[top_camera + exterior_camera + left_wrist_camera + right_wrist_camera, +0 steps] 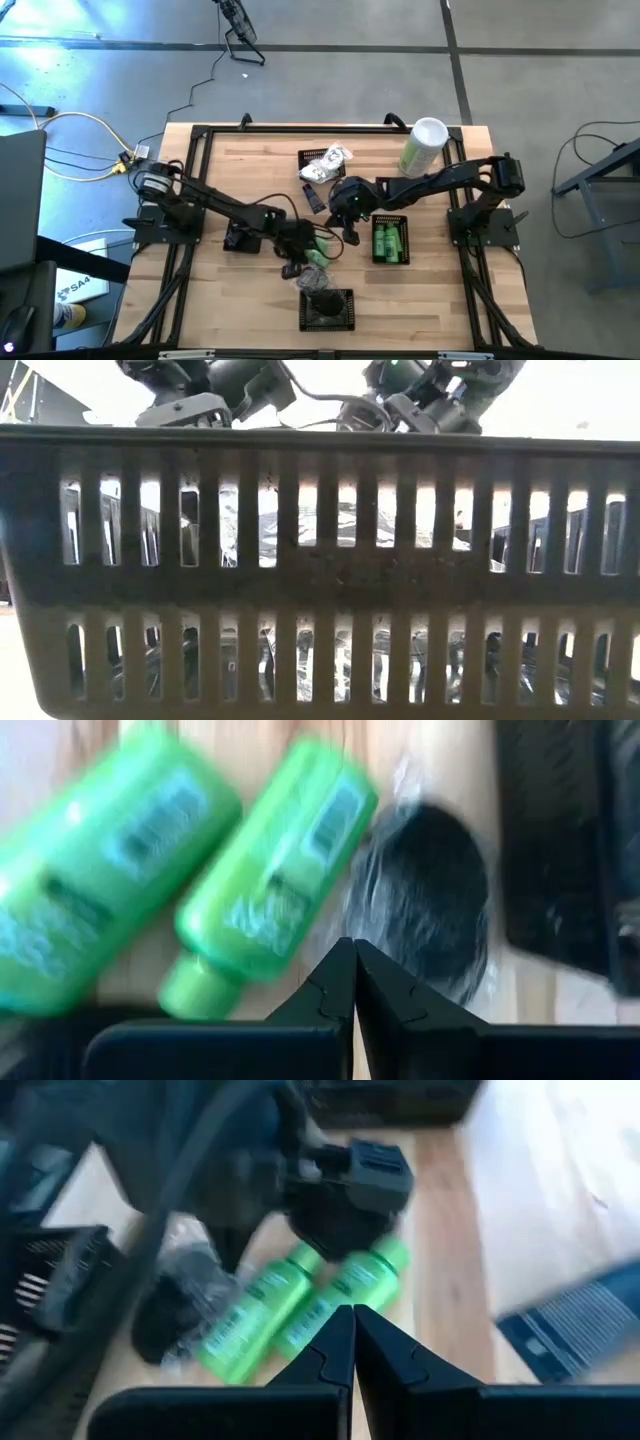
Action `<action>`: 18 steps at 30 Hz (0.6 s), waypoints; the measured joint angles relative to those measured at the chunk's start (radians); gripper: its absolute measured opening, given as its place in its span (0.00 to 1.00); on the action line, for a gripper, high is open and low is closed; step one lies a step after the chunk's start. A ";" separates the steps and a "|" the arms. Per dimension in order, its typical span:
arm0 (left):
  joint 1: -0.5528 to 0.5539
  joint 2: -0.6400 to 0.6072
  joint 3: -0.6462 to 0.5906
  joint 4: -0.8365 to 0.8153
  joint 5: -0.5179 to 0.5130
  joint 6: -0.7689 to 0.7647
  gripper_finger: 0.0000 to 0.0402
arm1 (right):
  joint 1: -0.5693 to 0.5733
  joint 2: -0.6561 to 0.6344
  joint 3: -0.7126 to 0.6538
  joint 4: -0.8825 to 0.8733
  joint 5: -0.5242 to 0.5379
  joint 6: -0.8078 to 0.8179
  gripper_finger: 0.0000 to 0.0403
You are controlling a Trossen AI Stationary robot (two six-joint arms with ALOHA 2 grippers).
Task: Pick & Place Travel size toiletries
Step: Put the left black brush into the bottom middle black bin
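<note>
Near the middle of the counter (240, 170), my left claw (353, 982) hung just over two loose green bottles (270, 890), its fingers pressed together and pinching nothing. A dark round piece in clear wrap (425, 910) lay just beside them. My right claw (352, 1342) hovered close by, likewise pressed together and empty, looking down on the same pair with the left arm's wrist above them. More green bottles (389, 241) already lay in the basket (390, 260) to the right; white packets (333, 157) sat in the far basket (308, 160), and another basket (327, 318) stood at the near edge. A tall canister (422, 146) stood apart at the back.

I judged this to be the approach to the next pick, with sorting partly done. One claw would need to spread, settle around a single bottle's body, and close without nudging its neighbour. With both arms crowded over the same spot, I reckoned one should hold back.
</note>
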 joint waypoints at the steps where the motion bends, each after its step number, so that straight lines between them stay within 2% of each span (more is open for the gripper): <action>1: 0.006 0.000 0.000 0.010 0.000 0.006 0.00 | 0.000 -0.016 0.000 -0.023 0.017 0.004 0.00; 8: 0.053 0.000 0.001 0.059 -0.079 0.076 0.00 | 0.029 -0.092 0.000 -0.059 0.048 0.002 0.00; 18: 0.155 0.000 0.001 0.110 -0.120 0.194 0.00 | 0.045 -0.108 0.000 -0.084 0.124 -0.019 0.00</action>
